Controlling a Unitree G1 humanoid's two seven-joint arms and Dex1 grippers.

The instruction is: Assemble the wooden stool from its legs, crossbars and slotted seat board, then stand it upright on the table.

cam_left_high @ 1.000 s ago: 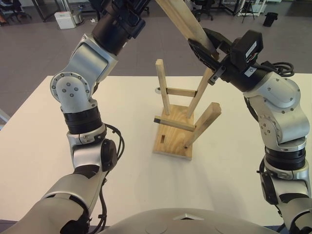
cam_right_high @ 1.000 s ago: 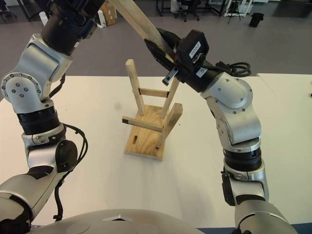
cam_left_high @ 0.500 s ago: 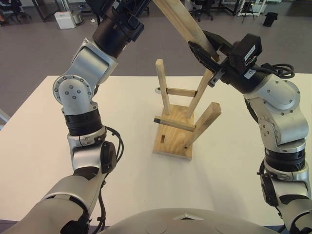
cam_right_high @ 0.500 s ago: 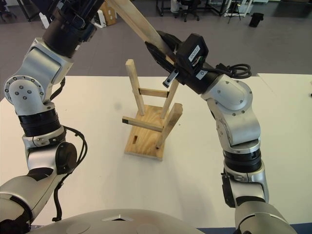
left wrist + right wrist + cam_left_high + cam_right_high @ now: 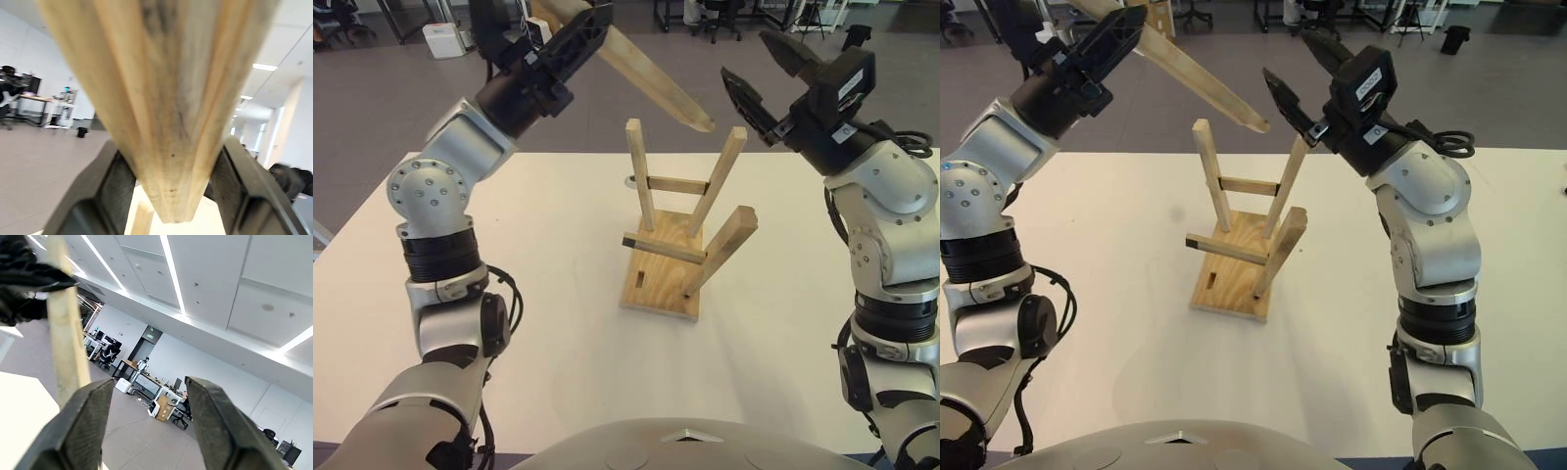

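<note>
Left eye view: seat board (image 5: 661, 286) lies upside down on the table (image 5: 548, 323), three legs (image 5: 640, 176) and two crossbars (image 5: 676, 184) slotted in. Fourth leg (image 5: 646, 76) is aloft, clamped in the left gripper (image 5: 587, 29) alone. The right gripper (image 5: 742, 52) has let go, jaws wide and empty. Fitting that leg and righting the stool remain.

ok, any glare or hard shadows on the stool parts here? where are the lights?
Left eye view: even overhead light, no glare on the white table; the half-built stool casts hardly any shadow. Right wrist view: bright ceiling strip lights, the held leg evenly lit. Left wrist view: one ceiling panel glows beside that leg.
</note>
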